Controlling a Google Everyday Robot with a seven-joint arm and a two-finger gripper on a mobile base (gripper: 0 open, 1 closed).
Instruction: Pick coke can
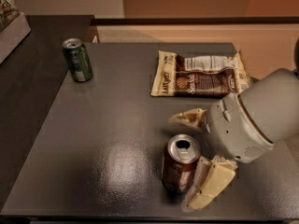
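The coke can [179,168], dark red with a silver top and open pull-tab, stands upright on the dark grey table [117,139] near its front edge. My gripper [184,161] has come in from the right and is open. One cream finger [188,117] lies just behind the can. The other finger [209,185] is close against the can's right front side. The can stands between the two fingers and rests on the table. The grey wrist housing [247,118] fills the right side.
A green can [78,59] stands upright at the table's far left. A brown and white snack bag [201,74] lies flat at the far right. A darker counter [28,73] adjoins the table on the left, with a box [10,24] on it.
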